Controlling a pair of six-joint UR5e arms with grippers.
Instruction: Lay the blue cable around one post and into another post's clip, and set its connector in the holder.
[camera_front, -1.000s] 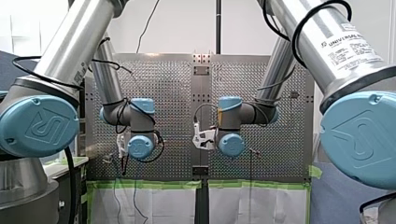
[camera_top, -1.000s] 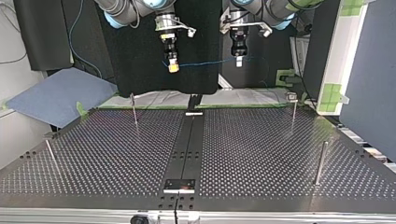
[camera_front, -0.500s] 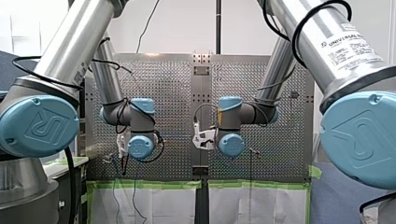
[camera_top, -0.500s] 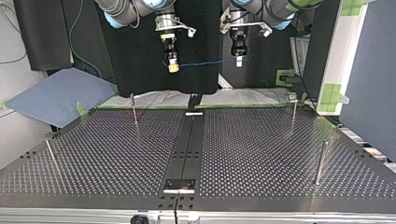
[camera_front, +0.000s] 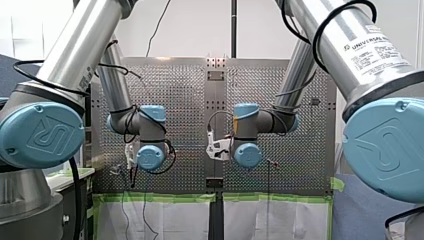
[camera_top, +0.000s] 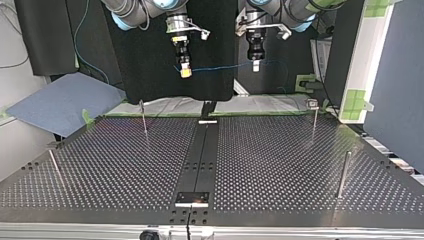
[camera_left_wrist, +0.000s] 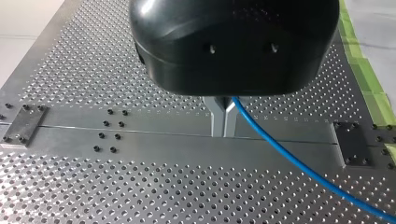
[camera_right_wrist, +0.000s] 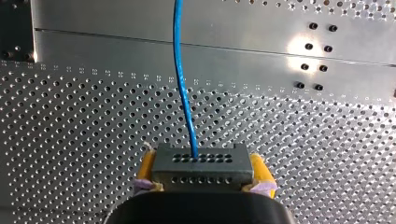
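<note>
right claw clamped on connector | left claw seemingly pinching blue cable

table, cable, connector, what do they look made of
The table: probably bare metal, silvery with bright glare between its holes. The cable: seemingly plastic-sheathed, smooth glossy blue, curving softly. The connector: matte dark grey block with rows of holes; plastic or metal, cannot tell.

The blue cable runs slack from its grey connector, clamped in my right end effector.
</note>
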